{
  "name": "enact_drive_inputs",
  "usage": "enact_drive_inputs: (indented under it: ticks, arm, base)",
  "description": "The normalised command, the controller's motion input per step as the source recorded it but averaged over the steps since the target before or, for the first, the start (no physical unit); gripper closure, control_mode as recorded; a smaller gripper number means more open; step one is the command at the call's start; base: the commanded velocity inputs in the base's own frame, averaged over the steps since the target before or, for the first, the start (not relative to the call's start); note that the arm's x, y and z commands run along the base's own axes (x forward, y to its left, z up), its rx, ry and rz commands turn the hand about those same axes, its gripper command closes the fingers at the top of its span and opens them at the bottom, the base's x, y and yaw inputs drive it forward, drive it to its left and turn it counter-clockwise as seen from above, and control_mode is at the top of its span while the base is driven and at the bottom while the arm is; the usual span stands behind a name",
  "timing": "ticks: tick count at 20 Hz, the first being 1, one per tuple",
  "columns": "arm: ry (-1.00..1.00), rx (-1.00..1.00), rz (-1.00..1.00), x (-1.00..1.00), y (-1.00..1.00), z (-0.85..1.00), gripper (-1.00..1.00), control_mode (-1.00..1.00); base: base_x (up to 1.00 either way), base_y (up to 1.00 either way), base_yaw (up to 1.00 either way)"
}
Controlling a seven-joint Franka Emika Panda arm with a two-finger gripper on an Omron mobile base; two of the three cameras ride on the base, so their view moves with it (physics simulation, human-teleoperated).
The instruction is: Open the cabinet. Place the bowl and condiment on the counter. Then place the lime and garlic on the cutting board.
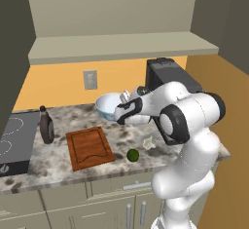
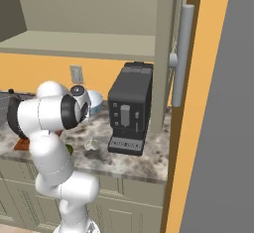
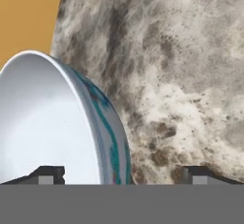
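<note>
Gripper jaws spread wide, nothing clamped; the two fingertips stand either side of the bowl's rim in the hand view, one over the pale inside, the other outside it over the counter. Whether either pad touches the rim can't be told.

Landmark: cutting board, lying flat on the counter.
- Bowl sits on the counter behind and right of the board, near the orange wall, with the gripper at its right rim.
- Condiment stands upright just left of the board, beside the black stovetop.
- Lime rests on the counter just right of the board's front corner, not on it.
- Garlic lies right of the lime, further from the board, in full view.
- Cabinet is above the board, doors open, shelves bare; one door with its silver handle shows in the right base view.
- Coffee machine stands well right of the board, with the garlic just left of its base.
</note>
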Motion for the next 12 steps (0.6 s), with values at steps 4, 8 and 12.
enact_drive_inputs:
  ticks: [4,8,12]
  arm:
    - [-0.07,0.00,0.00,-0.55,-0.09,0.46,-1.00,-1.00]
    - [-0.09,0.00,0.00,-0.61,-0.16,0.61,-1.00,-1.00]
    - [-0.07,0.00,0.00,-0.66,-0.16,0.55,-1.00,-1.00]
  base:
    - [0.00,0.00,0.00]
    - [0.00,0.00,0.00]
    - [0.00,0.00,0.00]
